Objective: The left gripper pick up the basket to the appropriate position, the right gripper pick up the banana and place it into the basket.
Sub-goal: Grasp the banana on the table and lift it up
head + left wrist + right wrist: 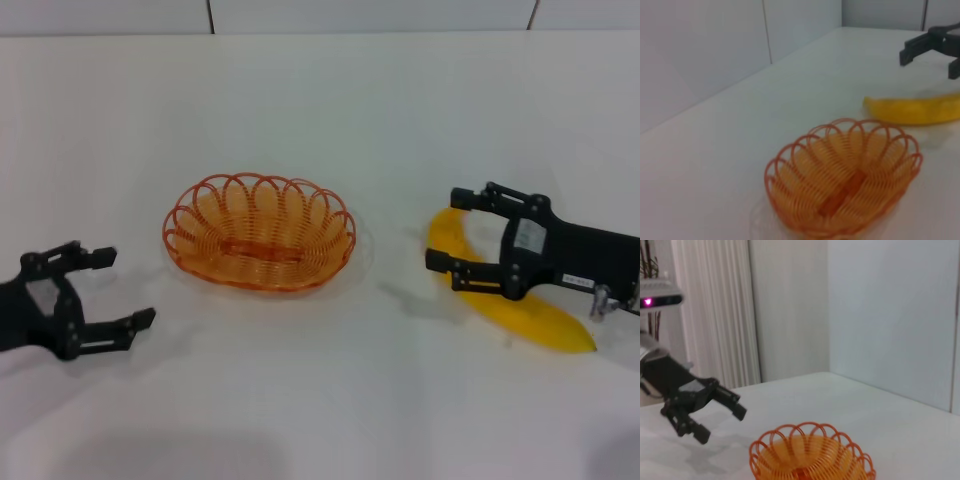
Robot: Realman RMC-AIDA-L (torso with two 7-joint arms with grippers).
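The orange wire basket (259,231) sits empty on the white table, left of centre; it also shows in the left wrist view (842,181) and in the right wrist view (811,453). The yellow banana (530,312) lies on the table at the right, seen too in the left wrist view (914,109). My right gripper (447,227) is open, above the banana's far half, its fingers pointing toward the basket. My left gripper (125,288) is open and empty at the left, a short way from the basket's rim; the right wrist view shows it too (720,415).
The white table (320,110) stretches back to a pale wall. In the right wrist view white curtains (715,310) hang behind the left arm, and a device with a pink light (647,301) sits at the far side.
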